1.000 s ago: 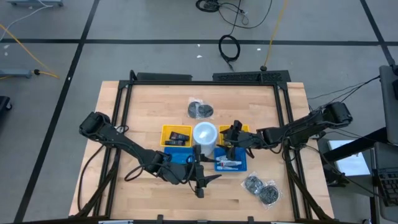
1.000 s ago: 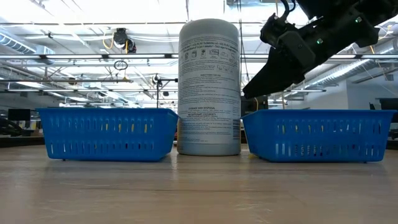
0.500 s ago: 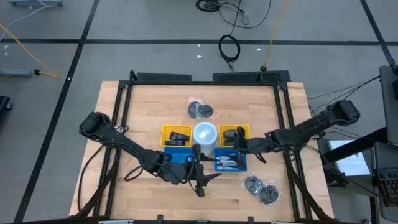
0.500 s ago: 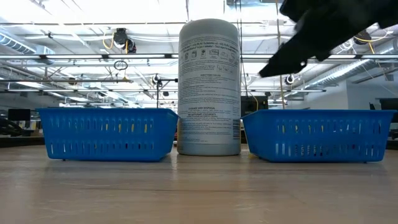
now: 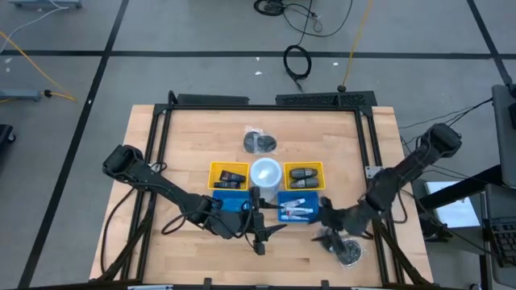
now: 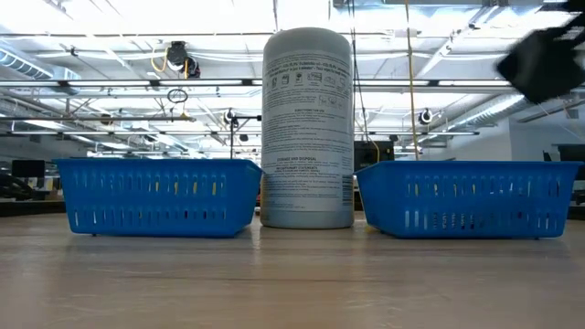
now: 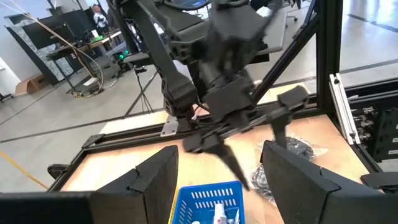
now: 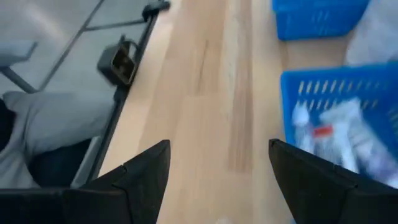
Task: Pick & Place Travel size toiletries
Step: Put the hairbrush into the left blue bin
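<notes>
Wooden table (image 5: pixel 193 129) in a dark frame stands on a grey floor crossed by black lines, with cables coiled beyond its far edge. At the table's middle a white canister (image 5: pixel 265 172) stands upright, with four small bins around it. The yellow bin (image 5: pixel 212 169) to its left holds black toiletries, and so does the yellow bin (image 5: pixel 320 167) to its right. Nearer the front, a blue bin (image 5: pixel 315 216) at right holds the tubes (image 5: pixel 297 209), white with small red and blue marks, lying flat. Another blue bin (image 5: pixel 232 205) at left is mostly hidden under the left arm.

The right gripper (image 5: pixel 331 225) is low over the table, just right of the blue bin with the tubes and beside the bags (image 5: pixel 347 249) of dark bits near the front right corner. Its fingers (image 8: pixel 140 180) are spread wide, with nothing between them; bare wood and that bin's corner show past them in the right wrist view.

The left gripper (image 5: pixel 266 231) waits near the front edge, in front of the canister, its fingers (image 7: pixel 152 180) apart and empty.

Another bag (image 5: pixel 260 142) of dark bits lies on the far side of the canister.
</notes>
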Robot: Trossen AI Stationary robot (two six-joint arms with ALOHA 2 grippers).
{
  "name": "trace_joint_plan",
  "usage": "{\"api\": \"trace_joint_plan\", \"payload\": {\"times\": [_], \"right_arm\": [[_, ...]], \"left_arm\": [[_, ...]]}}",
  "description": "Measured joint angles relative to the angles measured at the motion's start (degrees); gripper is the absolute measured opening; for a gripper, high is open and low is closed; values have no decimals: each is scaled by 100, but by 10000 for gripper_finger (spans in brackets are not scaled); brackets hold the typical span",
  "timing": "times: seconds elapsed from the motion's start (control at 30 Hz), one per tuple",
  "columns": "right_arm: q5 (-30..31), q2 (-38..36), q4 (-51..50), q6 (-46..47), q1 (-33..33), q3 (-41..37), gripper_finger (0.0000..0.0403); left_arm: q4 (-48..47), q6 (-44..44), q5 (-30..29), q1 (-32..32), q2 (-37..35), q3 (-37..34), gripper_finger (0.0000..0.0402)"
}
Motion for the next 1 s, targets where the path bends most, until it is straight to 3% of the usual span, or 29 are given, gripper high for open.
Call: {"api": "trace_joint_plan", "payload": {"times": [0.37, 0.63, 1.0], "right_arm": [[1146, 2, -1470, 2253, 1242, 0, 265], [1137, 2, -2372, 3369, 1502, 0, 265], [1126, 13, -3155, 4027, 1509, 0, 265]], "left_arm": [[7, -25, 0, 0, 0, 0, 230], [7, -42, 0, 0, 0, 0, 230], [-101, -59, 0, 0, 0, 2, 230]]}}
